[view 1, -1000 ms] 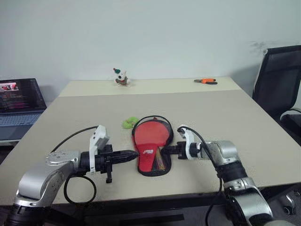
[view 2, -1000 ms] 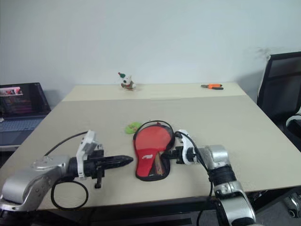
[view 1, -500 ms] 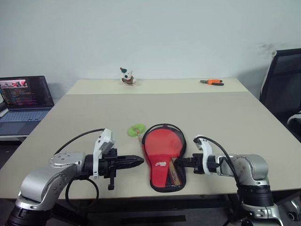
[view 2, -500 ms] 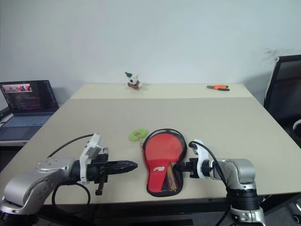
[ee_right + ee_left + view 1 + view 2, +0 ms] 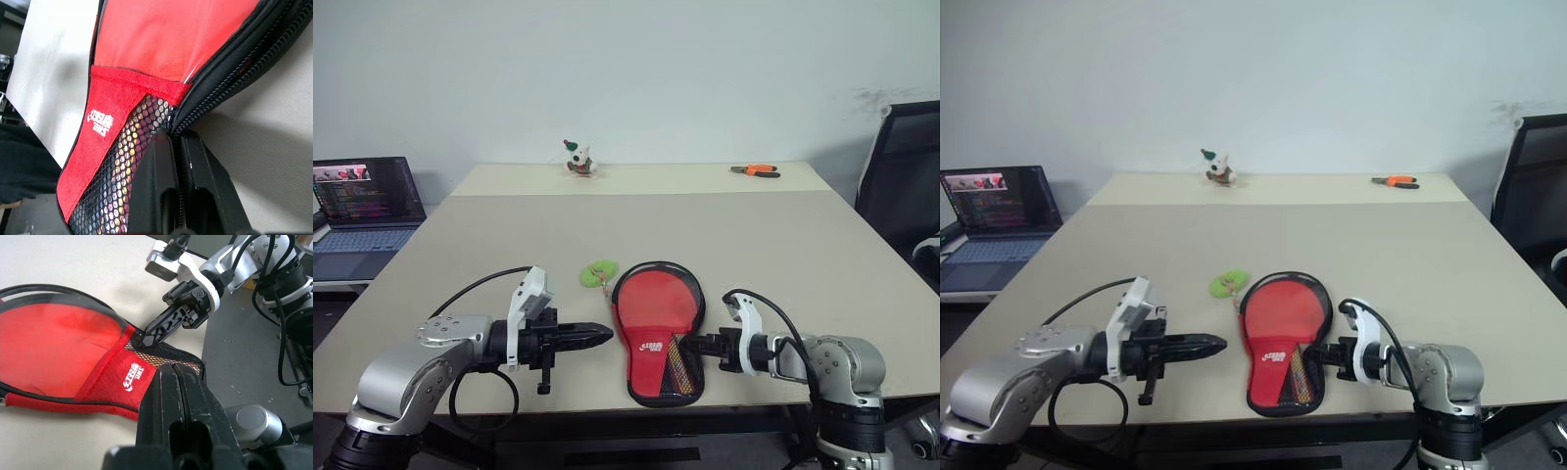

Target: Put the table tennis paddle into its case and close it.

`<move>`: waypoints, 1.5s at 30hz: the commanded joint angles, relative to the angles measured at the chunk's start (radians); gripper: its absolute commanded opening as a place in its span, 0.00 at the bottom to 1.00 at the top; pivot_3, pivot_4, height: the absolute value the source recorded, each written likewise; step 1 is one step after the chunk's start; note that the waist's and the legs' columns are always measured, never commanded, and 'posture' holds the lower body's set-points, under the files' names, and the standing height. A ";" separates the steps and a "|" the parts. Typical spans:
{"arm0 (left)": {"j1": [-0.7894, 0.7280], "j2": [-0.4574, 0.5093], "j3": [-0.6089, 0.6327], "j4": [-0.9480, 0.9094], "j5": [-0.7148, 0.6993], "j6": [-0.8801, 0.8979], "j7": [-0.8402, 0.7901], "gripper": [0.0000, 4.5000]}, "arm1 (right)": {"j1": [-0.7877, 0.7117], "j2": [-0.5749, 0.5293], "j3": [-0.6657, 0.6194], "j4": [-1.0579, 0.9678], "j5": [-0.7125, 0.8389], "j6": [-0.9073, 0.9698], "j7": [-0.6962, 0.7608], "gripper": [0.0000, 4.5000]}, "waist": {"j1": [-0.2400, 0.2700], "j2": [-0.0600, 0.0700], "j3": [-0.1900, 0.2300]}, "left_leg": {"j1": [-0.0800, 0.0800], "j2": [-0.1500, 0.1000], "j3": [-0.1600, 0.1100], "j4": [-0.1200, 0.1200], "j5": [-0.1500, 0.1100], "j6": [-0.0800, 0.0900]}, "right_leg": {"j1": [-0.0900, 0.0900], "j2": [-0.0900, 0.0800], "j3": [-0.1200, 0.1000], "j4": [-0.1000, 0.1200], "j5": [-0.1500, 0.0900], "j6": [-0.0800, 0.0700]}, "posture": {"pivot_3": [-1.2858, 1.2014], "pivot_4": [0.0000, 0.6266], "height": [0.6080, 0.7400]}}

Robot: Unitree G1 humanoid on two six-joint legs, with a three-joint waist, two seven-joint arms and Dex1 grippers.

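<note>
**Zip still open up the case's right side and round end**

The case (image 5: 658, 333) lies flat at the near edge of the table (image 5: 783, 245), round end pointing away, narrow handle end toward the edge. The paddle (image 5: 656, 305) is inside it: red face shows through the clear panel, striped handle under the mesh nearer the edge. The halves are still apart along the open zip.

Right gripper (image 5: 697, 344) sits against the case's right edge, level with the mesh. Fingers clenched. In the right wrist view the zipper track (image 5: 230, 58) runs straight down into the closed fingers (image 5: 161, 171); probably pinching the zip pull, though the pull itself is hidden.

Left gripper (image 5: 603, 337) sits just off the case's left edge, fingers clenched on nothing, tip near the fabric but contact unclear.

Change over the last second: the right gripper has come back toward the near edge together with the case, staying beside the mesh, then slowed almost to a stop. The left has stayed put. The case has been dragged toward the near edge.

Reading: the zip is still to be drawn round toward the round end. Track beyond the fingers looks open. What remains is likely the long stretch up the right side and round the round end.

Also on the table: a flat green pendant on a cord just left of the case's round end, a small toy figure (image 5: 575, 158) and orange pliers (image 5: 754, 170) at the far edge.
</note>
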 commanded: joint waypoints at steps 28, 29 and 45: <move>-0.079 -0.074 0.014 0.153 0.117 -0.058 0.247 0.28 | -0.144 -0.216 0.325 0.013 -0.006 -0.588 0.193 1.00 | 0.000 -0.001 0.000 | 0.000 0.003 0.000 0.001 0.000 0.000 | 0.001 0.008 0.000 -0.005 0.000 0.000 | 0.52 0.24 1.00; -0.088 -0.086 0.010 0.173 0.137 -0.072 0.270 0.35 | -0.151 -0.192 0.348 0.050 -0.031 -0.620 0.183 1.00 | 0.000 -0.001 0.000 | 0.000 0.003 0.000 0.001 0.000 0.000 | 0.001 0.008 0.001 -0.005 0.001 0.000 | 0.52 0.24 1.00; -0.474 -0.238 -0.059 0.769 0.392 -0.162 0.462 1.00 | -0.087 -0.112 0.447 0.160 -0.175 -0.743 0.127 1.00 | 0.005 -0.001 0.000 | -0.004 0.002 -0.005 0.002 0.000 0.000 | 0.000 0.004 -0.004 -0.005 0.004 -0.005 | 0.52 0.24 1.00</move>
